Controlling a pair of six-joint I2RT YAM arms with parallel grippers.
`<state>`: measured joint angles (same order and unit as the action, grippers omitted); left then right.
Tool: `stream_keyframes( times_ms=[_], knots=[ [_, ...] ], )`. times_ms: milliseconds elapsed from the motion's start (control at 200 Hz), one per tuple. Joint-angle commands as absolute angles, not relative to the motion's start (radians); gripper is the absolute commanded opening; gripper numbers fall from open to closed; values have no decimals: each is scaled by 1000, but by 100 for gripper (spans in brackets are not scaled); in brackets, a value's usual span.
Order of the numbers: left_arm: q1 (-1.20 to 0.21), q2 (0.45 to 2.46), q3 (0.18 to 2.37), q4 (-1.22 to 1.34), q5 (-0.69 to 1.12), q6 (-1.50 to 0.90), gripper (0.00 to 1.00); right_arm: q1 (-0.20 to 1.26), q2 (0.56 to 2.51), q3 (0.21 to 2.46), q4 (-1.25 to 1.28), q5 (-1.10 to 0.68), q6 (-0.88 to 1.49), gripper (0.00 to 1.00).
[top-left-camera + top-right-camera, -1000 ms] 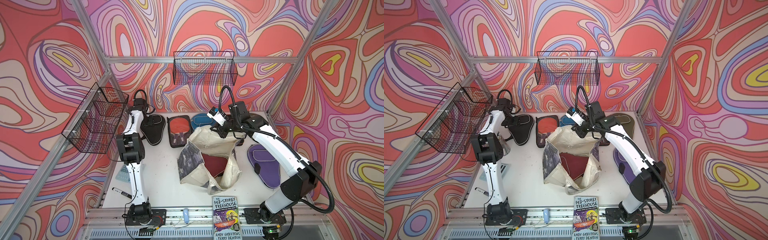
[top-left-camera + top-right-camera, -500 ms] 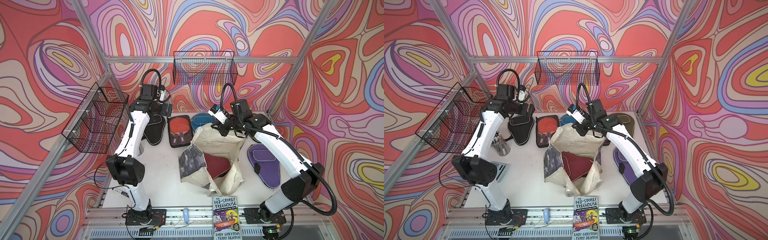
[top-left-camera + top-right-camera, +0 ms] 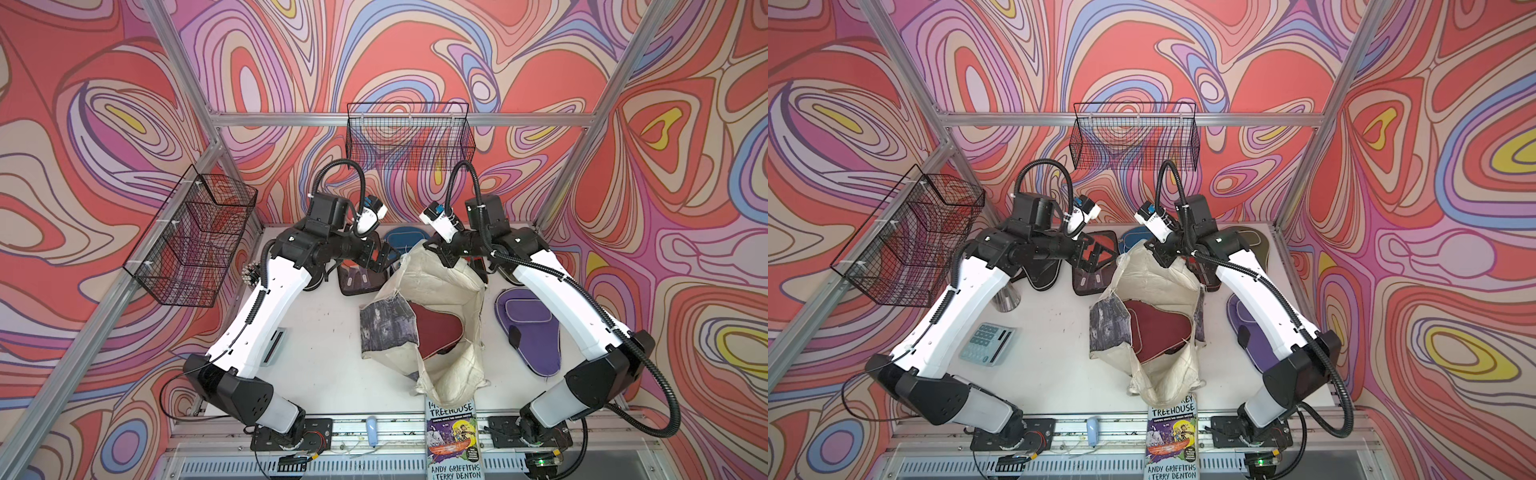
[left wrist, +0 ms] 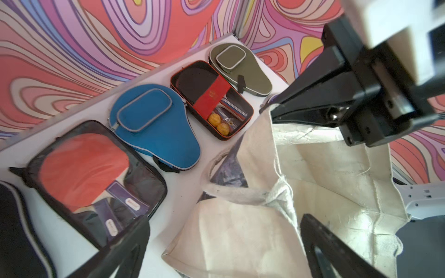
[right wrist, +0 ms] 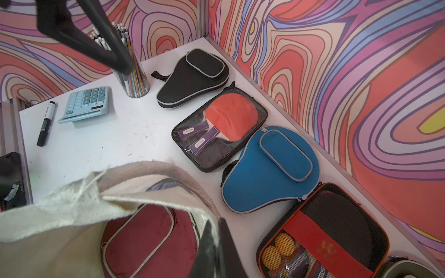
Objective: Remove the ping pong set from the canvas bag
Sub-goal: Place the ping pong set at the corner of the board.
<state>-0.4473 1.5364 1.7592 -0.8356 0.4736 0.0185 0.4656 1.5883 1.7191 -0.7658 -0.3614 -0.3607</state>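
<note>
The cream canvas bag (image 3: 442,291) (image 3: 1156,274) stands open mid-table with a maroon paddle case (image 3: 436,332) (image 5: 149,240) inside. My right gripper (image 3: 446,259) (image 5: 216,223) is shut on the bag's far rim and holds it up. My left gripper (image 3: 384,259) (image 4: 224,223) hangs open beside the bag's far left edge, with nothing between its fingers. Along the back wall lie a black case (image 5: 192,77), a clear pack with a red paddle (image 5: 221,127), a blue case (image 5: 269,166), an orange-edged pack with balls (image 5: 322,233) and an olive case (image 4: 240,65). A purple case (image 3: 528,328) lies right of the bag.
A paperback book (image 3: 453,440) overhangs the front edge just below the bag. A blue calculator (image 3: 986,344), a black marker (image 5: 45,122) and a cup of pencils (image 5: 134,79) sit at the left. Wire baskets (image 3: 195,237) (image 3: 409,141) hang on the left and back walls.
My left arm has swung from the black case at the back left over to the bag's far edge, and its gripper has opened wide. The right gripper still grips the bag rim.
</note>
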Motion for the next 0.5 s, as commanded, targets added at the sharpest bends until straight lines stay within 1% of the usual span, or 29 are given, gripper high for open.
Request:
stream_keyframes(
  times_ms=[0, 275, 361, 406, 461, 496],
  knots=[
    [-482, 1565, 1766, -835, 467, -18, 100, 461, 1589, 1770, -678, -355, -363, 0],
    [-559, 1654, 1854, -863, 474, -37, 93, 461, 1593, 1759, -678, -325, -377, 0],
    [-575, 1665, 1867, -875, 443, -35, 90, 462, 1597, 1763, -681, -322, -377, 0],
    [-576, 1675, 1875, -893, 425, -33, 84, 461, 1595, 1761, -678, -322, -377, 0],
    [-577, 1688, 1885, -920, 400, -31, 67, 461, 1593, 1760, -672, -322, -378, 0],
    [-577, 1693, 1885, -931, 384, -27, 58, 460, 1591, 1758, -670, -323, -380, 0]
  ],
)
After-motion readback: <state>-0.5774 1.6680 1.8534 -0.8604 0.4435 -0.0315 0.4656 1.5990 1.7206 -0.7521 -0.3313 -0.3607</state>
